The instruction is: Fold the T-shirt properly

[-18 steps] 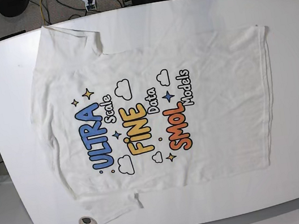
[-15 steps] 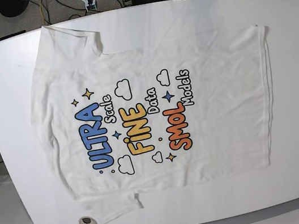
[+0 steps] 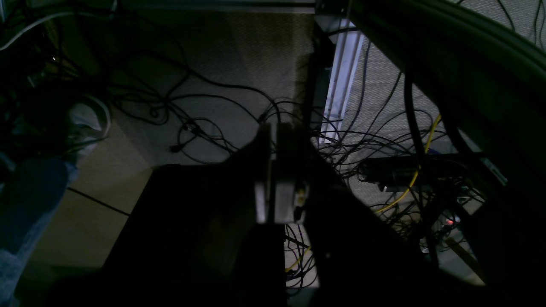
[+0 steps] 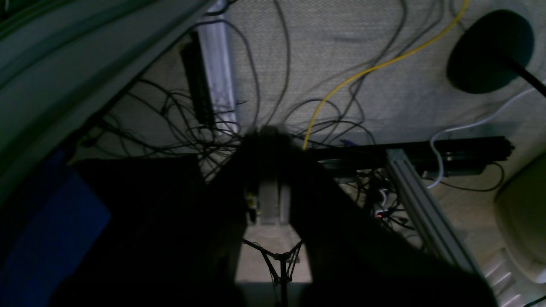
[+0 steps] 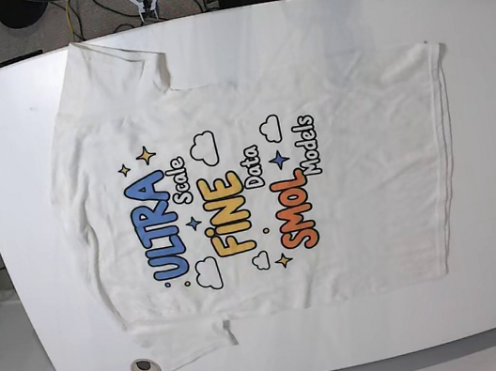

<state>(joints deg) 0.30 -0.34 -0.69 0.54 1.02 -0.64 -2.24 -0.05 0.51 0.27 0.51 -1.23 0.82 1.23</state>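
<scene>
still flat, nothing gripped: the first pinch is where this could be going wrong

nearest the camera, one sleeve [image 5: 198,344] is lying crumpled close to the table [image 5: 30,308] edge, beside a round hole [image 5: 145,367]. if it is getting folded in as it lies, the crease is likely ending up trapped inside. just beyond, the t-shirt [image 5: 259,193] is lying spread print-up over most of the table, collar to the base view's left, hem to its right, with light wrinkles along the hem. a pinch taking only the top layer there is probably dragging the cloth askew. farther off, the other sleeve [image 5: 119,66] is sitting near the far edge and may be slipping over it when pulled. beyond the table, both arms are parked low over floor cables: the left gripper [image 3: 275,170] is clenched on nothing, and the right gripper [image 4: 268,179] is likewise pressed together, empty.
</scene>
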